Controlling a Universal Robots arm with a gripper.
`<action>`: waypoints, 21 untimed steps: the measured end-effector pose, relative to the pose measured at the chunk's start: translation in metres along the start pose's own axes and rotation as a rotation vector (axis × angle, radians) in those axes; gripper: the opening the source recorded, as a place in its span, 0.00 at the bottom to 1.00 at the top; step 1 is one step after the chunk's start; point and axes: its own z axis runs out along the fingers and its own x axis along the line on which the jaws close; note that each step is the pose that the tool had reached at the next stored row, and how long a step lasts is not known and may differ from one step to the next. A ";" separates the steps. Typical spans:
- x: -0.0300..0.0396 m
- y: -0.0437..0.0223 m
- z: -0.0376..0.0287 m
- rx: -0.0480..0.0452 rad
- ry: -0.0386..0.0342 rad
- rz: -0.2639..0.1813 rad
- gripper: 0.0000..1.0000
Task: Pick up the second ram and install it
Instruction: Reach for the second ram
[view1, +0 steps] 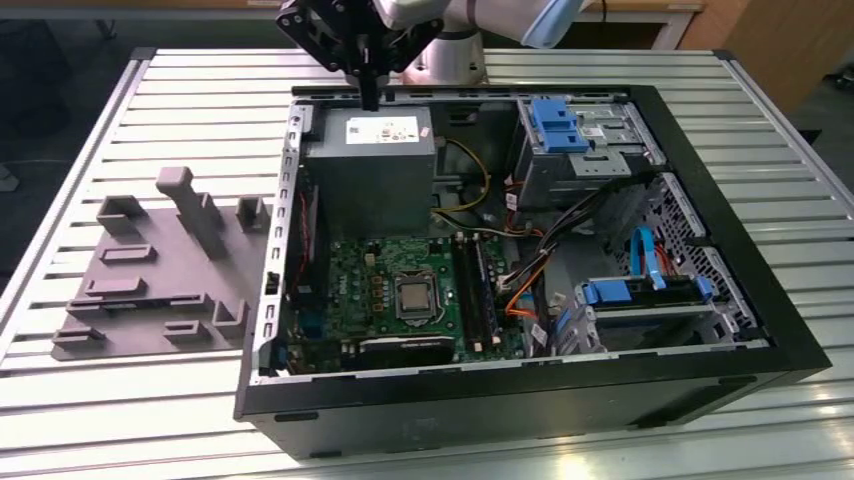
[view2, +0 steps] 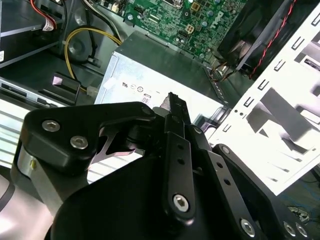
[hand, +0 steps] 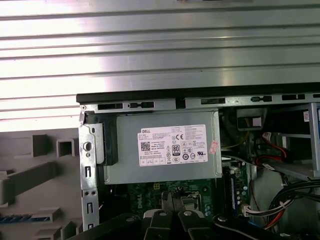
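My gripper (view1: 367, 98) hangs over the far end of the open computer case (view1: 747, 330), above the grey power supply (view1: 374, 150). Its black fingers (view2: 172, 102) are pressed together with nothing between them, as both wrist views show. The second ram (hand: 15, 218) appears as a thin bluish strip lying edge-up in a slot of the grey fixture plate (hand: 30, 175), off to the side of the case and well apart from my gripper (hand: 172, 199). The green motherboard (view1: 387, 290) with its long black memory slots (view1: 474, 285) lies in the case in front of the power supply.
The case stands on a slatted metal table (view1: 160, 90). The fixture plate (view1: 147, 290) with upright posts sits on the exterior view's left of the case. Blue drive brackets (view1: 561, 125), orange and yellow cables (view1: 521, 290) and a fan (view2: 260, 30) crowd the case.
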 end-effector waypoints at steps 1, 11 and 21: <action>0.0003 0.0000 0.0000 0.0000 0.0000 0.000 0.11; 0.0026 -0.0002 -0.0001 0.0000 0.0000 0.000 0.11; 0.0058 -0.0004 -0.0001 0.0000 0.0000 0.000 0.11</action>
